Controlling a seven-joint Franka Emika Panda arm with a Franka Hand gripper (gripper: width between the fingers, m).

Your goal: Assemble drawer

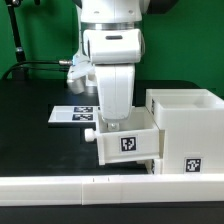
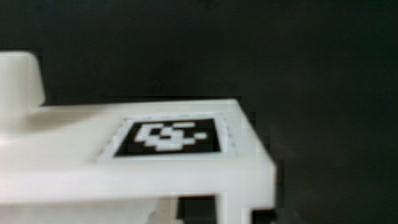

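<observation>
- Hovering over a knobbed tray [image 1: 127, 141], our tool [image 1: 113, 122] hides its fingers; we cannot tell their state.
- Beside the tool, the tray's edge meets the housing [image 1: 187, 130]; bare tabletop [image 1: 40, 145] lies opposite.

housing [image 1: 185, 130] and border rail [image 1: 60, 187] hem tray [image 1: 128, 143], table [image 1: 40, 140] open beyond

Pincer fingertips hidden behind tray [image 1: 127, 143]; marker board [image 1: 72, 113] partly blocked by arm; wrist view blurry, tag [image 2: 173, 137] probably readable.
</observation>
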